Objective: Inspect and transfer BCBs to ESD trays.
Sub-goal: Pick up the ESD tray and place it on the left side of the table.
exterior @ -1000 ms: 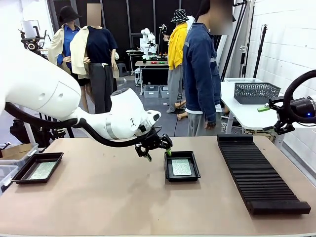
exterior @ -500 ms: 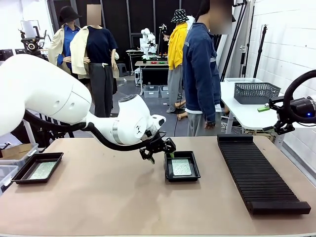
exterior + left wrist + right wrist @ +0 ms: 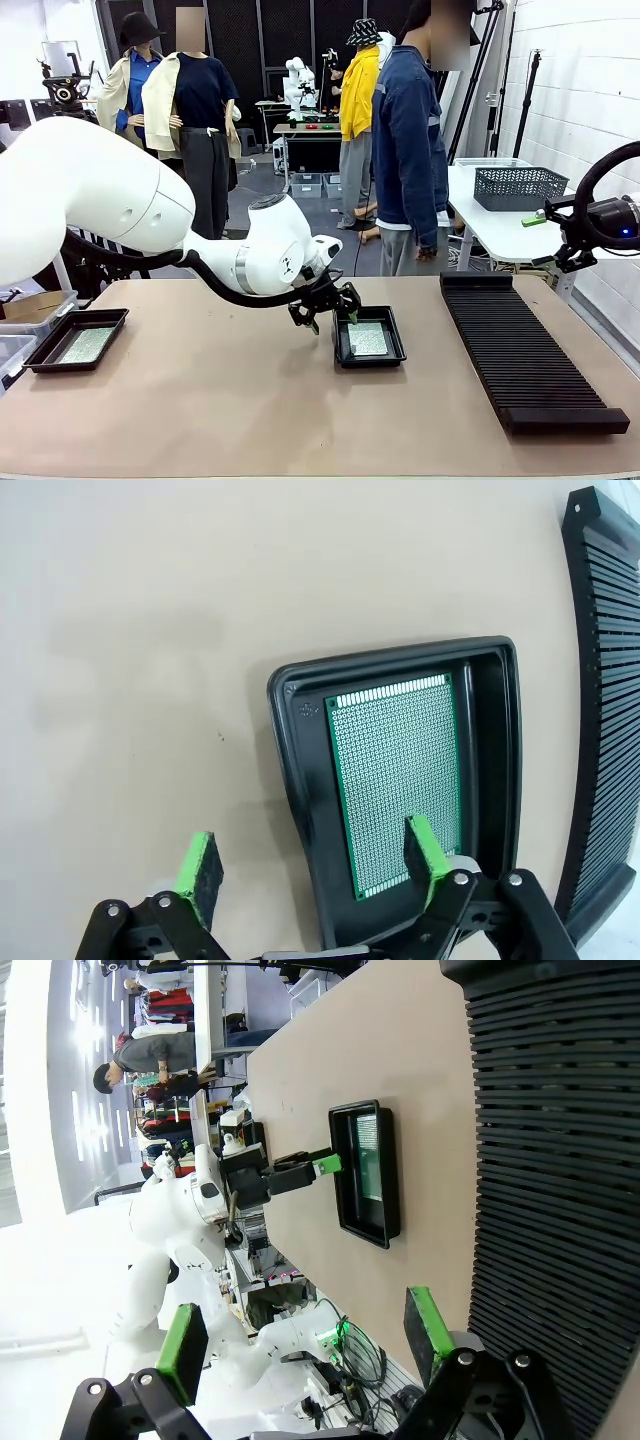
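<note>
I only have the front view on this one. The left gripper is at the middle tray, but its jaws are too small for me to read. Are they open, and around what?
Observer: Open. In the left wrist view the left gripper straddles one rim of the middle tray: one pad over bare table, the other over the board.
Operator: Does that board lie flat?
Observer: Yes, flat on the tray floor, nothing gripping it.
Operator: And the right gripper?
Observer: The right gripper is open and empty, beside the ribbed rack.
</note>
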Tool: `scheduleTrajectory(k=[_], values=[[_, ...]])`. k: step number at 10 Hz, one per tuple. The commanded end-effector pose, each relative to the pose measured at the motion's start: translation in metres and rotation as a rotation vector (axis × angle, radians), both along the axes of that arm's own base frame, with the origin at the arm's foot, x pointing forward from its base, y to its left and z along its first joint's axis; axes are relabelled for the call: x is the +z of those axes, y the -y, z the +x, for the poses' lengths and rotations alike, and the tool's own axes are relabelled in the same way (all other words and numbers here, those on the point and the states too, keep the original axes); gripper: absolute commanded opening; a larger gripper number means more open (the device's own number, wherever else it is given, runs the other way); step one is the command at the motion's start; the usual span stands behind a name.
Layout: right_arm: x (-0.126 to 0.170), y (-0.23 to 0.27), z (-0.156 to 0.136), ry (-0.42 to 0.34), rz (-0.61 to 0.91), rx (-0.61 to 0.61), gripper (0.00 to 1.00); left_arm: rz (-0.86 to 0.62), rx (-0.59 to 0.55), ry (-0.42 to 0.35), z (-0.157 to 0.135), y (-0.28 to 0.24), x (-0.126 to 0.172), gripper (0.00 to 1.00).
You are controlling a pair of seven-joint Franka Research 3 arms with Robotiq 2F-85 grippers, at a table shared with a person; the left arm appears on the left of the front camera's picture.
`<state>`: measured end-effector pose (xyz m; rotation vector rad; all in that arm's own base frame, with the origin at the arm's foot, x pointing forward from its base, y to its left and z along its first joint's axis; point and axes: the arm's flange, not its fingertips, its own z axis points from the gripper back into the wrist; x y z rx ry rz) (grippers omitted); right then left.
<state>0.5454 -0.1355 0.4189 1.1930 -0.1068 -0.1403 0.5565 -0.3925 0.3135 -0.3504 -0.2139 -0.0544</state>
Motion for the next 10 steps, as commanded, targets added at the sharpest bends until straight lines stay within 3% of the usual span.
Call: scheduleTrajectory(k=[1,5,6,10], values=[[0.0001,0.0013,0.0017,0.008,0.006,0.011,1.0,0.032,0.019,-0.017,0.0037,0.0065,0.0034,0.74],[0.0001,0.0013,0.0017,0.008,0.006,0.011,1.0,0.026,0.016,-0.022,0.0035,0.0067,0.005,0.08],[0.0001,0.0013,0.0017,0.008,0.006,0.011,1.0,0.025,0.02,-0.031,0.0051,0.0048,0.003,0.0],[0.0001,0.0013,0.0017,0.008,0.006,0.011,1.0,0.023,0.036,-0.062,0.0093,-0.001,-0.0022,0.0]])
